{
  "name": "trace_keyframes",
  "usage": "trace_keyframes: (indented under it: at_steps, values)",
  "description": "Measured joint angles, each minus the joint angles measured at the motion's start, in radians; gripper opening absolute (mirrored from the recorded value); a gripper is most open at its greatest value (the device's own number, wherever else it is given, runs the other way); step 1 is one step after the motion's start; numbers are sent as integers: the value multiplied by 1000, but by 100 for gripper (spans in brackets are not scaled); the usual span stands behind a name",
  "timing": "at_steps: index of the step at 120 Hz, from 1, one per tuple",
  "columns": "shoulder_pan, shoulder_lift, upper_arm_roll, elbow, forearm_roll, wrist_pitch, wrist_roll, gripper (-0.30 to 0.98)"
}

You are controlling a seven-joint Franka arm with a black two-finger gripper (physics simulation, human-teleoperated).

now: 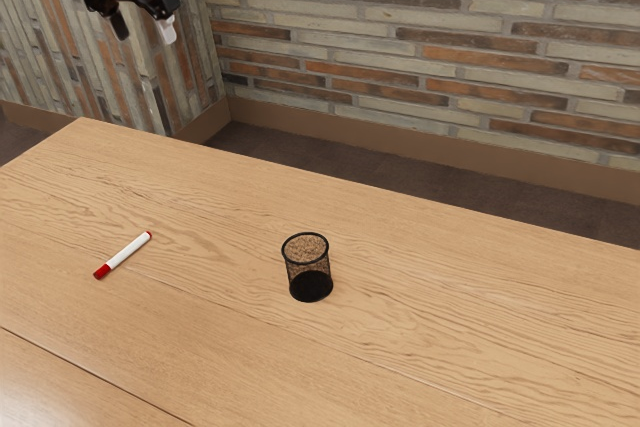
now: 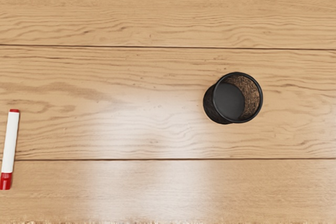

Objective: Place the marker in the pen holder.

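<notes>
Holds nothing in the gripper (image 1: 144,33), spread wide. By the exterior view, must reach toward six o'clock for the marker (image 1: 128,251) — flat on the table (image 1: 210,347), nine o'clock from the pen holder (image 1: 311,287), lengthwise eight to two — with the red cap (image 1: 102,272) at eight.

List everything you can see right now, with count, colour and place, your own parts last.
Marker: one, white with red ends, lying on the table, to the exterior view's left of the pen holder.
Pen holder: one, black mesh, upright on the table.
Table: one, light wood, beneath both.
Walls: two, grey, brown and orange, behind the table.
Baseboard: brown, along the walls' foot.
Floor: dark brown, beyond the table.
Gripper: one, mostly black, open, exterior view's upper left.
</notes>
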Motion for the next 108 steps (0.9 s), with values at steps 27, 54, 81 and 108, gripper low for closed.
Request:
trace_keyframes:
  at_steps: [27, 54, 81, 108]
  values:
    - [4, -9, -3, -229, 1, 41, -11, 69]
    - [-25, -113, 211, -786, 73, 258, -8, 68]
    - [87, -112, 265, -1083, 164, 630, 31, 69]
    - [48, 76, 260, -1005, 176, 873, 89, 67]
